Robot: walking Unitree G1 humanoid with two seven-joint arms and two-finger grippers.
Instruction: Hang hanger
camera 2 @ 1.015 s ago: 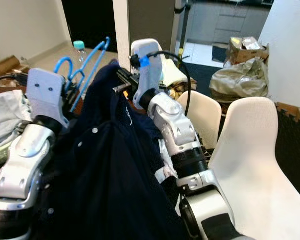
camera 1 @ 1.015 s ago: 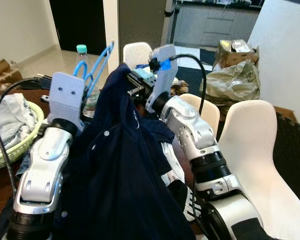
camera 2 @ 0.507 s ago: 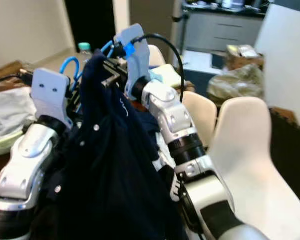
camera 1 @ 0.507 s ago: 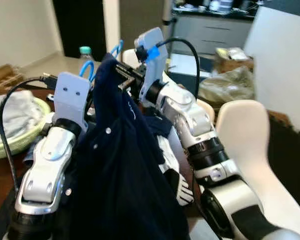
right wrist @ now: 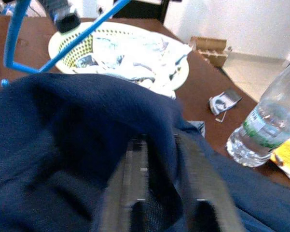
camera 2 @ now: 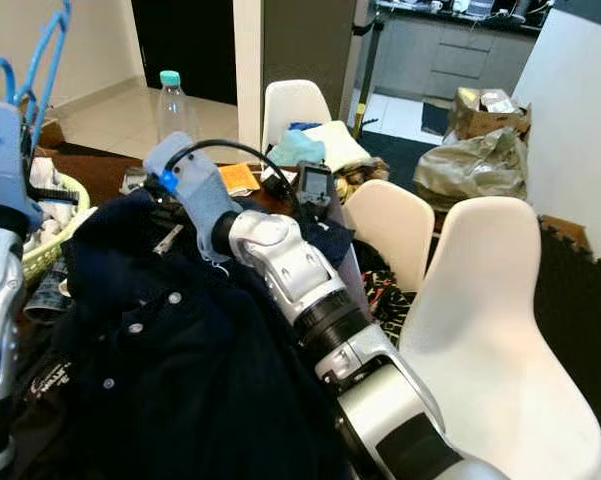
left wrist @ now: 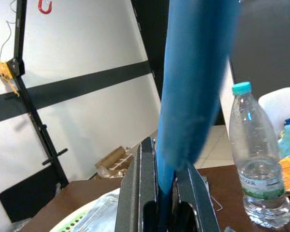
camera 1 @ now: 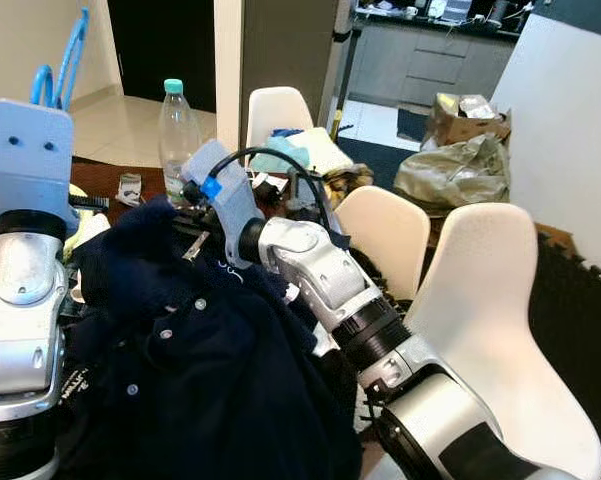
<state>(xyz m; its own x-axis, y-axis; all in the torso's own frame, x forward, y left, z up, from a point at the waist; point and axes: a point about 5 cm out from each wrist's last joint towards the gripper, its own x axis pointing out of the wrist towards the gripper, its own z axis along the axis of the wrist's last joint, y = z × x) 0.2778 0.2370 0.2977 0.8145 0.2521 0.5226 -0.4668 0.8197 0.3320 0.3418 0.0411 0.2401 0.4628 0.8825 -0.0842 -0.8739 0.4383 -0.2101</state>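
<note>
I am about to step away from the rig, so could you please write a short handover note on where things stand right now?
Left gripper: shut on the blue hanger, held raised above the table's left side.
Right gripper: shut on the navy shirt, pinching the fabric near its top fold.
The shirt lies bunched over the brown table, apart from the hanger. A laundry basket and a water bottle stand behind.
Done: both items gripped.
Left: the shirt is not on the hanger, and nothing is hung.

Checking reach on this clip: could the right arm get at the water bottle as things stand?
Probably not: the right gripper is shut on the navy shirt, so it is occupied, though the water bottle stands just beyond it.
</note>
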